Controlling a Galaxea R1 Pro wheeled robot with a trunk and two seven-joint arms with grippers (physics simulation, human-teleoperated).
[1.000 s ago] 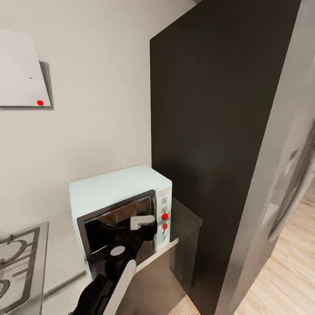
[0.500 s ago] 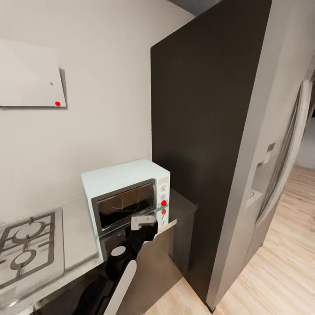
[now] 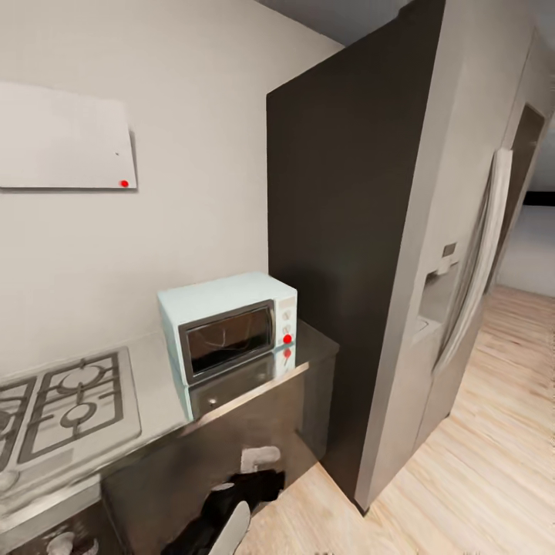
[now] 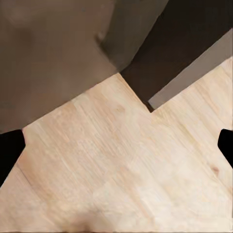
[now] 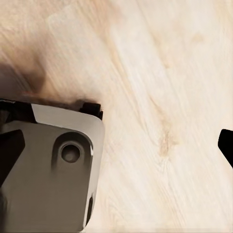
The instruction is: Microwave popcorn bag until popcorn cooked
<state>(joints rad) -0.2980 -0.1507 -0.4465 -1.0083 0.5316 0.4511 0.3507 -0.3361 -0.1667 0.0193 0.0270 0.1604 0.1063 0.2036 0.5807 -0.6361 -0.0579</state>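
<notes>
Standing off from the counter, door shut, no bag in hand.

Head view: I see the microwave [image 3: 229,327] at the right end of the countertop [image 3: 158,393], its dark door closed, the hob [image 3: 65,401] to its left and the fridge [image 3: 455,293] beyond the dark panel. An arm [image 3: 231,501] hangs low in front of the cabinets. I judge the bag must be found first, so I would turn the base along the counter slowly and keep the arms tucked. Left wrist view: wooden floor [image 4: 121,170] and cabinet base; the left gripper [image 4: 116,145] is spread wide, holding nothing. Right wrist view: floor and part of the robot's base [image 5: 53,170]; the right gripper [image 5: 116,145] looks wide and empty too.
</notes>
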